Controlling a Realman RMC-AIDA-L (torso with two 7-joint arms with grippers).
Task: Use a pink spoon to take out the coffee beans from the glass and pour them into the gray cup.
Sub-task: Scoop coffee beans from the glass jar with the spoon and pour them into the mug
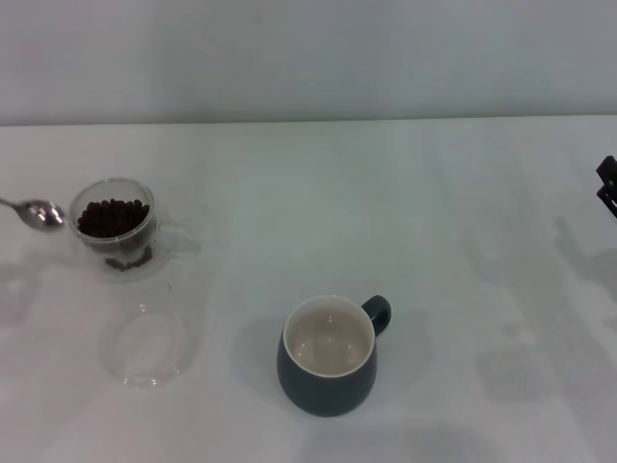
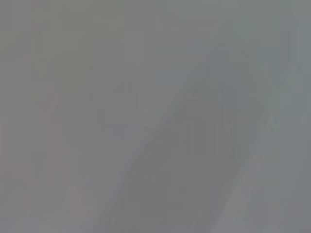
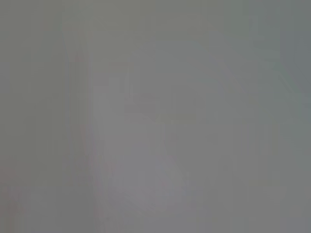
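The glass (image 1: 147, 243) stands at the left of the white table, and a heap of dark coffee beans (image 1: 113, 217) fills its top. Just to its left is the shiny metal bowl of the pink spoon (image 1: 41, 214), close to the rim but apart from it. The spoon's neck runs off the left edge, so its handle is out of view, as is whatever holds it. The gray cup (image 1: 328, 391) stands in the near centre, cream inside, nothing in it, with its handle toward the far right. My left gripper is out of view. A dark part of my right gripper (image 1: 607, 188) shows at the right edge.
A flat clear glass dish (image 1: 145, 344) lies near the front left, between the glass and the table's near edge. Both wrist views show only plain grey with nothing to make out.
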